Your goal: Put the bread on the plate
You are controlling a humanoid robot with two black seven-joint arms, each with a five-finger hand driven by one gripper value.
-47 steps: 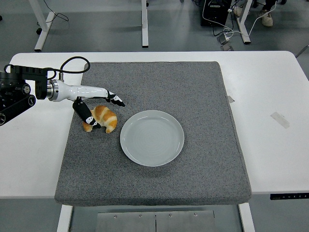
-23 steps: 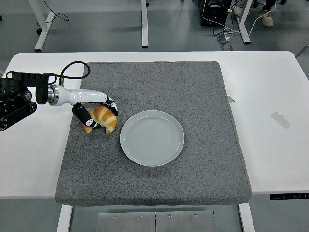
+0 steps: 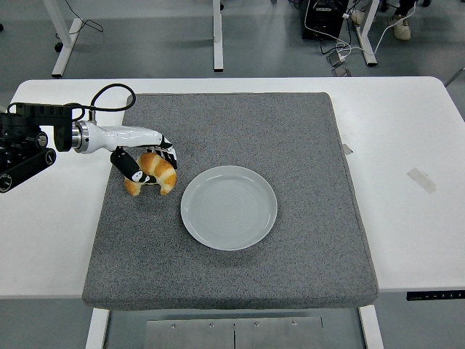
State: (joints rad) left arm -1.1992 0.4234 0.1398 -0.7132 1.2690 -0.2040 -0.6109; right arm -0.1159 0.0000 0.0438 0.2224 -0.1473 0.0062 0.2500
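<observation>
Black left arm [image 3: 29,142] with looping cable; glossy white forearm; left hand [image 3: 145,163] white with black fingertips.

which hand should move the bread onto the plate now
Left. The left hand is already closed around the bread on the grey mat, and the empty plate lies just to the bread's right. The right arm is nowhere in view, so it would have to reach across the whole table.

Golden-brown bread [image 3: 155,173], curved like a little croissant, over on the left part of the grey mat. Maybe lifted a bit off the mat, hard to tell. Round, pale plate [image 3: 229,207], flat near the middle of the mat, just right of the bread, not touching.
</observation>
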